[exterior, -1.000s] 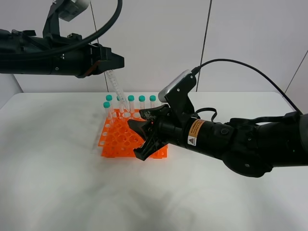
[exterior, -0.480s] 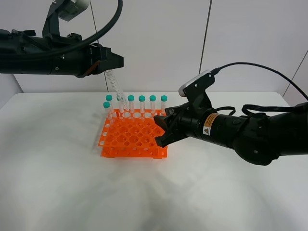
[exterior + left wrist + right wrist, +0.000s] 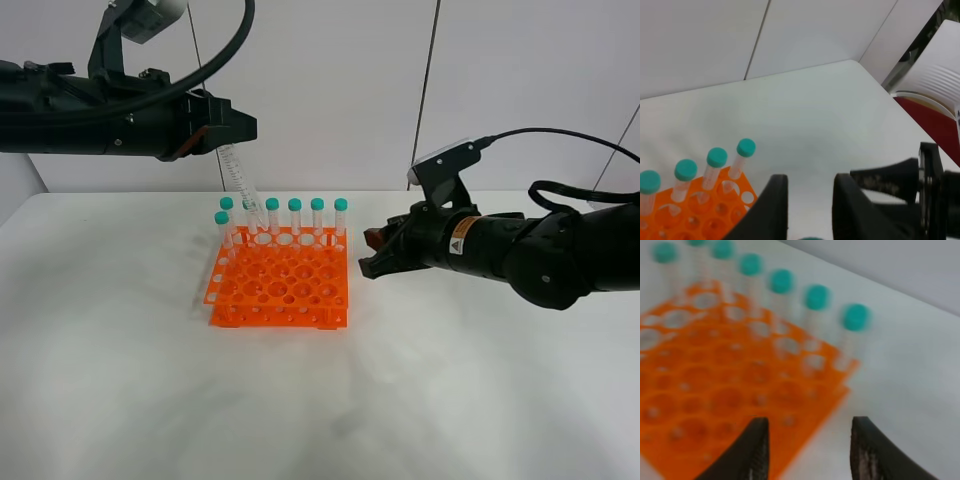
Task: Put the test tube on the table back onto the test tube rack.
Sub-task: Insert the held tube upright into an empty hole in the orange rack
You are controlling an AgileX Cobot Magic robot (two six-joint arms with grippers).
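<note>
White table (image 3: 120, 380), test tube (image 3: 240, 180) gripped by left hand (image 3: 240, 130)

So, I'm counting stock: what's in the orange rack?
In the test tube rack, teal-capped tubes stand along the far row, plus one nearer; other holes look empty. Whether the tilted test tube in the left gripper has its tip in a hole is hidden.

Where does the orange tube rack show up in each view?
Exterior high: test tube rack left of centre on the table.
Left wrist: one rack corner, beside the left claw.
Right wrist: rack blurred, filling the left part of the view.
Shared landmark: teal-capped tubes along one rack edge.
</note>
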